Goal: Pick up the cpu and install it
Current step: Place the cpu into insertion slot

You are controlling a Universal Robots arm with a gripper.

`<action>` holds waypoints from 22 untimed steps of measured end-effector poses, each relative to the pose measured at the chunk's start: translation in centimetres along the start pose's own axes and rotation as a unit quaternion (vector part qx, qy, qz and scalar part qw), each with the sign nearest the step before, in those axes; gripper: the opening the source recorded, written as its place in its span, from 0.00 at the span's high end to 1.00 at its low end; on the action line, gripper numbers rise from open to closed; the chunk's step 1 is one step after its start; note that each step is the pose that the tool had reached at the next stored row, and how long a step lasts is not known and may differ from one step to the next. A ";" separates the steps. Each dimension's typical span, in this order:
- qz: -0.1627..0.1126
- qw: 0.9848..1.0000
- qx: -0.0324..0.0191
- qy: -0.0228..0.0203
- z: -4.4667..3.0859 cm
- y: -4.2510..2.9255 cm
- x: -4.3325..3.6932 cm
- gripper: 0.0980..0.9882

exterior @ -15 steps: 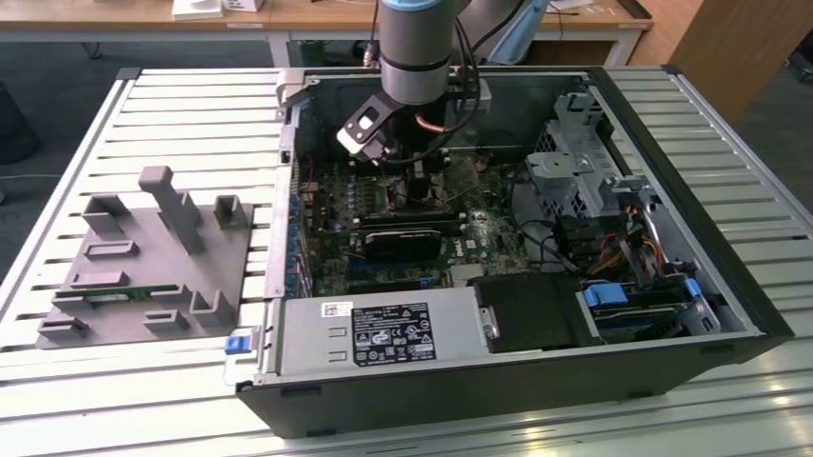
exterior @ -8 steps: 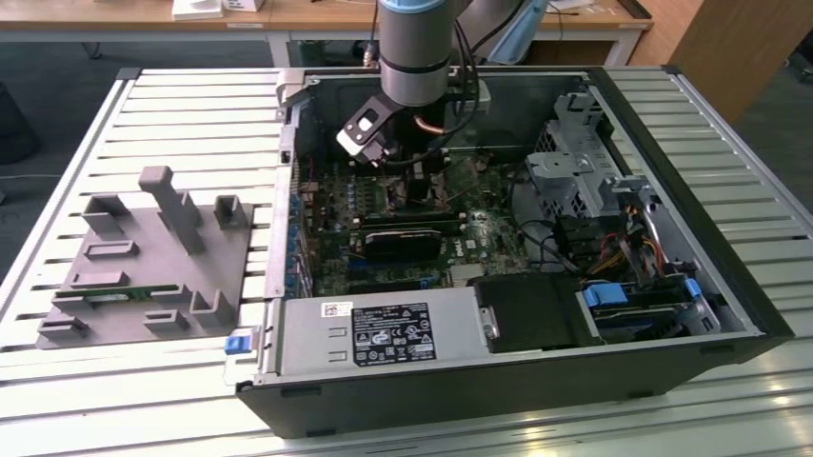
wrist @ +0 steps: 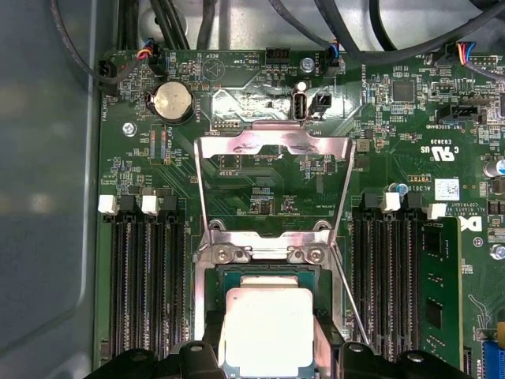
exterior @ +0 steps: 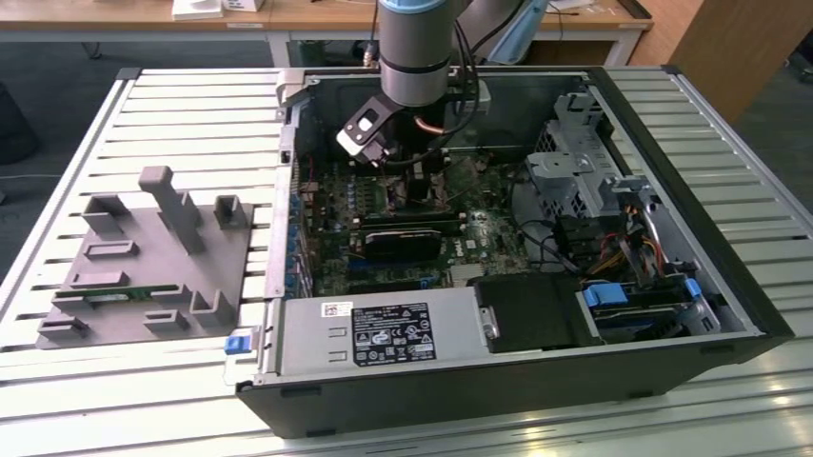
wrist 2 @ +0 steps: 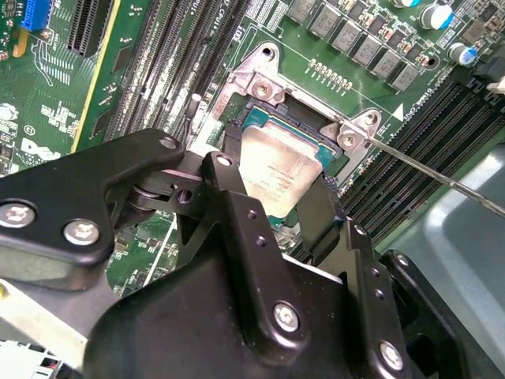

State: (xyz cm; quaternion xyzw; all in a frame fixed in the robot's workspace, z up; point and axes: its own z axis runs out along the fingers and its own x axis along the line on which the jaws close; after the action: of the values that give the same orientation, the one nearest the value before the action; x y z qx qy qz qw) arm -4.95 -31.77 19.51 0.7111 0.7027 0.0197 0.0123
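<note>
The cpu [wrist 2: 278, 175], a small square chip with a shiny silver top, sits between my gripper's [wrist 2: 272, 189] two black fingers [wrist 2: 225, 178], tilted slightly over the motherboard's open socket [wrist 2: 264, 118]. In the first wrist view the cpu [wrist: 270, 332] lies inside the socket frame [wrist: 264, 254], with my gripper [wrist: 270, 355] shut on its two sides. The socket's metal load plate [wrist: 272, 142] is flipped open, away from the socket. In the exterior view my gripper [exterior: 424, 181] reaches down into the open computer case [exterior: 508, 381] over the motherboard [exterior: 381, 267].
A thin retention lever [wrist 2: 442, 180] sticks out beside the socket. Memory slots [wrist: 146, 284] flank the socket on both sides. A power supply [exterior: 381, 328] and drive cage [exterior: 591, 162] line the case. A grey tray [exterior: 140, 252] with a green memory stick [exterior: 121, 296] lies at the exterior view's left.
</note>
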 end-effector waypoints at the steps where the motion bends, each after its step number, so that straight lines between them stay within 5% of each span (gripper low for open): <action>1: 0.000 1.000 0.000 0.000 0.00 0.00 0.00 0.50; 9: 0.000 1.000 0.000 0.000 -0.03 0.00 0.00 0.44; 17: 0.000 1.000 0.000 0.000 -1.12 0.05 0.01 0.44; 22: 0.000 1.000 0.000 0.000 -1.31 0.06 0.02 0.65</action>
State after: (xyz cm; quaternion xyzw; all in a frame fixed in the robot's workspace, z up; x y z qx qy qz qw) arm -4.94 -31.76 20.81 0.7112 0.7026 0.0197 0.0123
